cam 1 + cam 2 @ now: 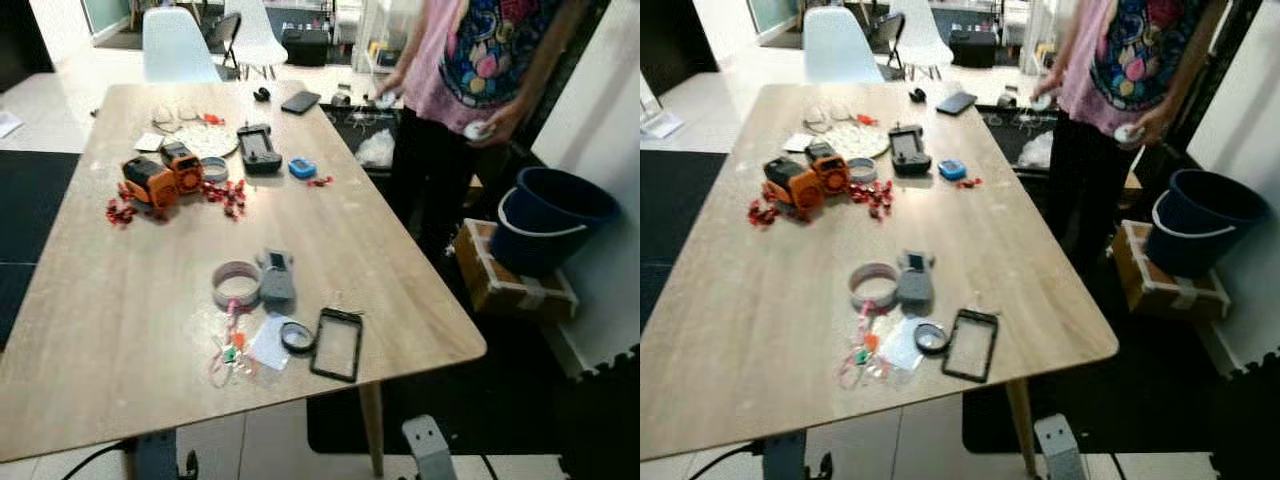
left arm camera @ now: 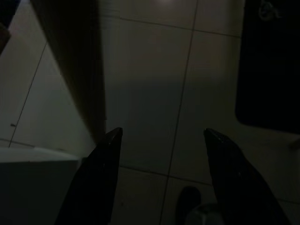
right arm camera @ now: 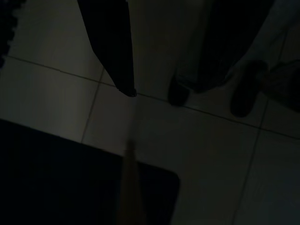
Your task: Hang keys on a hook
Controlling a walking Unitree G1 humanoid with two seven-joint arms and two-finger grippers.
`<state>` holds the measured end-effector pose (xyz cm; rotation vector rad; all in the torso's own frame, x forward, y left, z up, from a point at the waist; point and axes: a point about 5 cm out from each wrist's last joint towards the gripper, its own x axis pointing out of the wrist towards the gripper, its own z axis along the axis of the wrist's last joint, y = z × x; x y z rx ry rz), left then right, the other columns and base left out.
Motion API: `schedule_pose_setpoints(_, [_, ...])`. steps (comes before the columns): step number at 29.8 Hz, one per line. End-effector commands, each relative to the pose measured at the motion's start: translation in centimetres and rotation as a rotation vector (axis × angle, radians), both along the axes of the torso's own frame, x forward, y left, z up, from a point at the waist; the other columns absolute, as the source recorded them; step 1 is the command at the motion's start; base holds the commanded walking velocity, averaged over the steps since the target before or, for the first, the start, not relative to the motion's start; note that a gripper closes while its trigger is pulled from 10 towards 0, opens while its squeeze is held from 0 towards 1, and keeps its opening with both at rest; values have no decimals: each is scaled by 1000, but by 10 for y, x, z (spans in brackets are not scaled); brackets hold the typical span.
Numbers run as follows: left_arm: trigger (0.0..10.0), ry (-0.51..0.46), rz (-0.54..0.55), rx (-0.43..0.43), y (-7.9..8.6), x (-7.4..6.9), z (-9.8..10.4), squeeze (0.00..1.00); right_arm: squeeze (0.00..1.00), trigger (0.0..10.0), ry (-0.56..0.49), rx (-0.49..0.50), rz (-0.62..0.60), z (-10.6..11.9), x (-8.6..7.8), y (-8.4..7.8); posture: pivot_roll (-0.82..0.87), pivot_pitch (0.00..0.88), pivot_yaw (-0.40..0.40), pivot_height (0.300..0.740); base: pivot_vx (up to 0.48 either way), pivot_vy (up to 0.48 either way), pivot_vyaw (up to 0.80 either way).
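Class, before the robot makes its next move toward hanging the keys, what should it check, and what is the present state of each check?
1. Keys located: cannot tell; small colourful clutter lies near the wooden table's front edge, too blurred to name.
2. Hook located: not ok; none in sight.
3. Left hand free: ok; open, empty, hanging over floor tiles.
4. Right hand free: cannot tell; view too dark.
5. Person clear of path: not ok; standing at the table's far right side.
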<state>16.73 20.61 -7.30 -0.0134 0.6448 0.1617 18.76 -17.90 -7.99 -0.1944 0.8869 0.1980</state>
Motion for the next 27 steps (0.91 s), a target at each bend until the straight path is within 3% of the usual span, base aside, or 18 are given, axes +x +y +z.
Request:
schedule_pose_setpoints(1, [10000, 10, -12, -4, -2, -4, -2, 0, 0, 10000, 17, -11, -13, -2, -4, -5, 72, 52, -62, 740, 0, -270, 0])
schedule_pose_setpoints(9, [10000, 11, -10, -8, -2, -6, -3, 0, 0, 10000, 15, -10, -10, -1, -3, -4, 73, 53, -63, 740, 0, -420, 0])
schedule_pose_setpoints(27, [10000, 27, -38, -7, 1, -5, -3, 0, 0, 10000, 20, -8, -30, -3, -6, -5, 69, 53, -46, 740, 0, 0, 0])
